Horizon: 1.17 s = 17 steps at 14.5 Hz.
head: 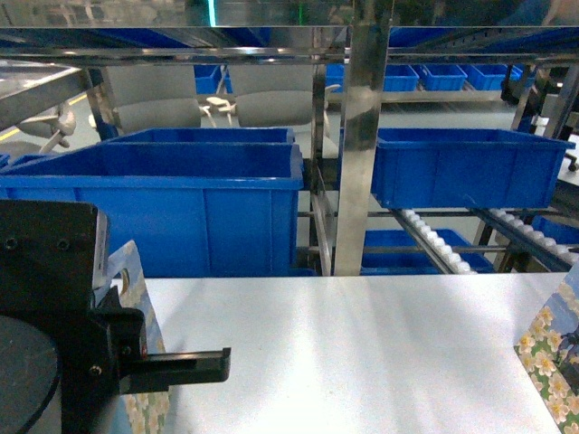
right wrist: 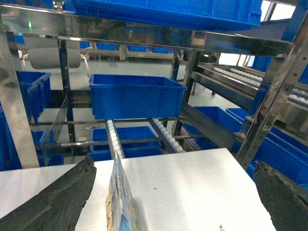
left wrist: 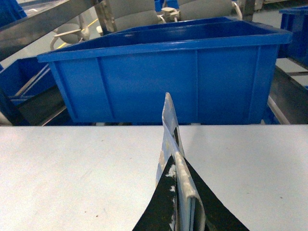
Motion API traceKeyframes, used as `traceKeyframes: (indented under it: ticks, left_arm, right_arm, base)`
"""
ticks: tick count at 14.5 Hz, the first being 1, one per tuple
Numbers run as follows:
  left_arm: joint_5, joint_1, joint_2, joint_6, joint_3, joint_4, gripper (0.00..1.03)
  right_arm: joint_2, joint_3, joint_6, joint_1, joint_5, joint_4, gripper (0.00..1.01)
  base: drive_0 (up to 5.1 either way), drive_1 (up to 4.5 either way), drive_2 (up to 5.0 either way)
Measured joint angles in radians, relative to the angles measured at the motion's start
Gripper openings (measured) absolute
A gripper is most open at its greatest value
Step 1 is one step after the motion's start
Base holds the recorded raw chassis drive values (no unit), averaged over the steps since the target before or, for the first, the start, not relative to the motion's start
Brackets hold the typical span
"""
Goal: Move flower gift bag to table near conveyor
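Floral bag [left wrist: 174, 159] being pinched edge-on by closed left end effector [left wrist: 185, 211] over white worktop [head: 362, 353], right end effector [right wrist: 163, 202] spread open around another bag edge [right wrist: 120, 202], conveyor [head: 357, 136] with blue bins [head: 163, 194] standing just behind.

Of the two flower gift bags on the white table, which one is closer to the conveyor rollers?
The flower gift bag at the right edge of the table. It stands just below the white rollers, while the other bag sits far left, beside the left hand.
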Motion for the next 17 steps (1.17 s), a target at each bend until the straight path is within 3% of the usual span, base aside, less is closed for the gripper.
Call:
traceKeyframes:
  ticks: [6,7,10,13,14,15,17]
  left_arm:
    - [-0.037,-0.080,-0.003,-0.104,-0.083,-0.071,0.03]
    - [-0.037,-0.097,-0.019,-0.108,-0.086,-0.104,0.14]
    - [-0.044,-0.134,-0.118,-0.131,-0.094,-0.195,0.59]
    - [-0.041,-0.137,-0.283,-0.091,-0.079,-0.300,0.95]
    - [-0.037,-0.137,-0.354,-0.066,-0.078,-0.340,0.99]
    - [-0.036,-0.137,-0.401,-0.046,-0.078,-0.364,0.97]
    - [-0.027,-0.118,-0.543,0.035,-0.082,-0.386,0.98]
  right_arm:
    - [0.000,0.000,0.000,0.000,0.000,0.000,0.98]
    - [0.000,0.000,0.000,0.000,0.000,0.000,0.98]
    - [0.000,0.000,0.000,0.000,0.000,0.000,0.98]
    - [0.000,0.000,0.000,0.000,0.000,0.000,0.98]
    - [0.000,0.000,0.000,0.000,0.000,0.000,0.98]
    - [0.000,0.000,0.000,0.000,0.000,0.000,0.98]
    - [0.000,0.000,0.000,0.000,0.000,0.000,0.98]
  base:
    - [0.0,0.00,0.0]
    - [0.0,0.00,0.0]
    - [0.0,0.00,0.0]
    - [0.0,0.00,0.0]
    - [0.0,0.00,0.0]
    - [0.0,0.00,0.0]
    - [0.0,0.00,0.0]
